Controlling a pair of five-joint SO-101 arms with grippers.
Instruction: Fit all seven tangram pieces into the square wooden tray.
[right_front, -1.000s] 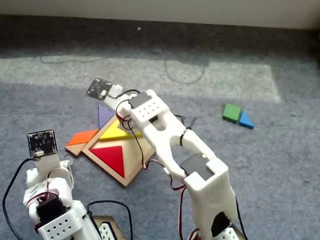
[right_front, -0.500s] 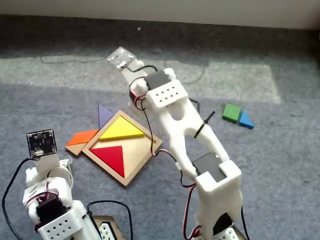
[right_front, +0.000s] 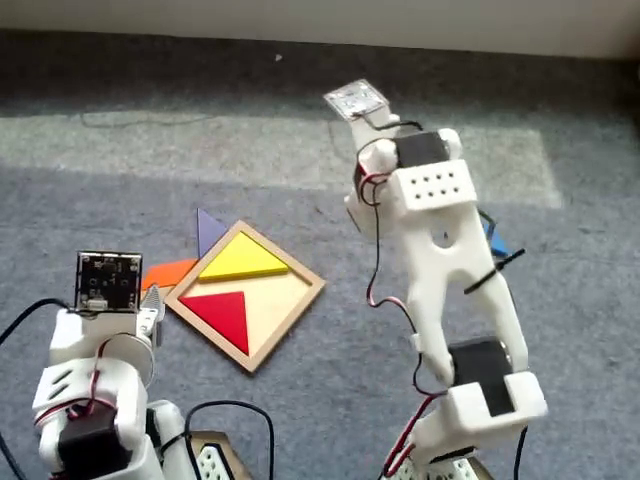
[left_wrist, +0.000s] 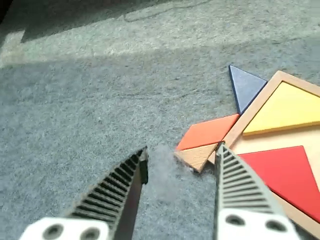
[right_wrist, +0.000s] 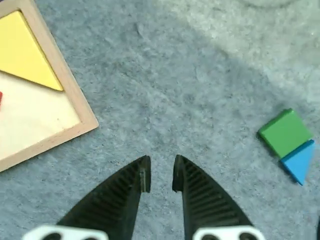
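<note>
Arms, two: left arm (right_front: 95, 375) folded near its base, left claw (left_wrist: 182, 150) spread wide, empty; right arm (right_front: 445, 250) stretched far forward, right claw (right_wrist: 161, 175) narrowly parted, empty.

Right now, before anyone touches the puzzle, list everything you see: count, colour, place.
wooden tray: 1, pale wood, on the carpet
yellow triangle: 1, yellow, inside the tray
red triangle: 1, red, inside the tray
purple triangle: 1, purple, against the tray's outer edge
orange piece: 1, orange, outside the tray
tan piece: 1, wood-coloured, beside the orange piece
green square: 1, green, away from the tray
blue triangle: 1, blue, touching the green square
carpet: 1, grey, under everything
left gripper: 1, open, near the orange piece
right gripper: 1, slightly open, over bare carpet
</note>
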